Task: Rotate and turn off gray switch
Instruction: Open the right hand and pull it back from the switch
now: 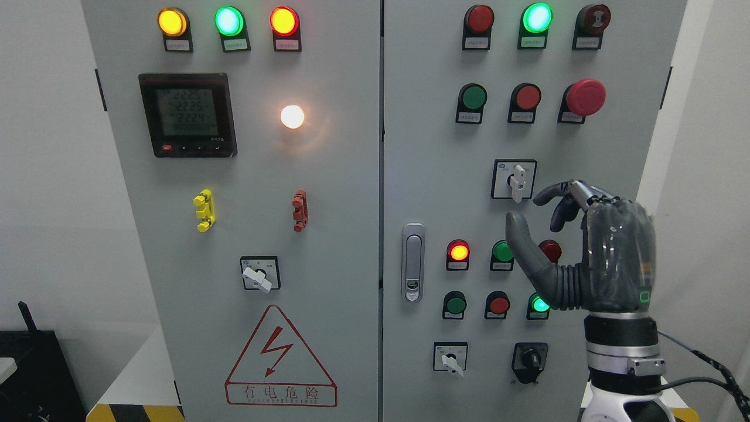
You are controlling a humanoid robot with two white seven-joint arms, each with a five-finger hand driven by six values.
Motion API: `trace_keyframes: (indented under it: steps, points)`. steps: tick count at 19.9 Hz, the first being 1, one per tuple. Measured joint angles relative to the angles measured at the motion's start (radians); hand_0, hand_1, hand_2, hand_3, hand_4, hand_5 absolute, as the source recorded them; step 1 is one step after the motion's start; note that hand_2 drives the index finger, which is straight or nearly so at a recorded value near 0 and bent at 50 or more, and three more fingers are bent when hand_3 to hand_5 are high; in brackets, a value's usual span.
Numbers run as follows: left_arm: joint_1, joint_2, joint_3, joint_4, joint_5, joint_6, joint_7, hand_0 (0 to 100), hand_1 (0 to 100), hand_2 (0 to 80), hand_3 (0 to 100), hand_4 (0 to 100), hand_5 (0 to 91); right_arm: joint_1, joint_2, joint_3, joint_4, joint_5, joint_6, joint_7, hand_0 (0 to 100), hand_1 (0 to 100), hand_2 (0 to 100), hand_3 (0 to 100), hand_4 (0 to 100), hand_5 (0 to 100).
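Note:
A gray rotary switch sits in a black-framed square plate on the right cabinet door, its handle pointing straight down. My right hand is raised just to the lower right of it. The thumb and the curved fingers are spread and hold nothing. The fingertips stand close to the switch plate's right edge and do not touch the handle. The hand covers part of a red button and a green lit button behind it. The left arm is out of sight.
Two similar gray switches sit lower: one on the left door, one at the bottom right, beside a black knob. Rows of lamps and buttons, a red mushroom stop button and a door handle surround the hand.

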Motion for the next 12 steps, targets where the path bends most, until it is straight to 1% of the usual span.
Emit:
trace_keyframes:
  steps: [1, 2, 4, 8, 12]
  points:
    - [0.000, 0.000, 0.000, 0.000, 0.000, 0.000, 0.000, 12, 39, 0.0, 0, 0, 0.0, 0.008, -0.006, -0.002, -0.003, -0.001, -0.006, 0.005, 33, 22, 24, 18, 8, 8]
    - [0.000, 0.000, 0.000, 0.000, 0.000, 0.000, 0.000, 12, 39, 0.0, 0, 0, 0.0, 0.015, -0.015, -0.006, -0.006, -0.002, -0.011, 0.011, 34, 15, 20, 13, 3, 3]
    - [0.000, 0.000, 0.000, 0.000, 0.000, 0.000, 0.000, 12, 39, 0.0, 0, 0, 0.0, 0.026, -0.029, -0.011, -0.011, -0.007, -0.019, 0.019, 31, 14, 18, 10, 0, 0]
    - [0.000, 0.000, 0.000, 0.000, 0.000, 0.000, 0.000, 12, 39, 0.0, 0, 0, 0.0, 0.045, -0.060, -0.020, -0.019, -0.018, -0.025, 0.023, 27, 14, 16, 8, 0, 0]
    - [0.000, 0.000, 0.000, 0.000, 0.000, 0.000, 0.000, 12, 39, 0.0, 0, 0, 0.0, 0.062, -0.086, -0.028, -0.026, -0.024, -0.025, 0.025, 25, 15, 15, 7, 0, 0]
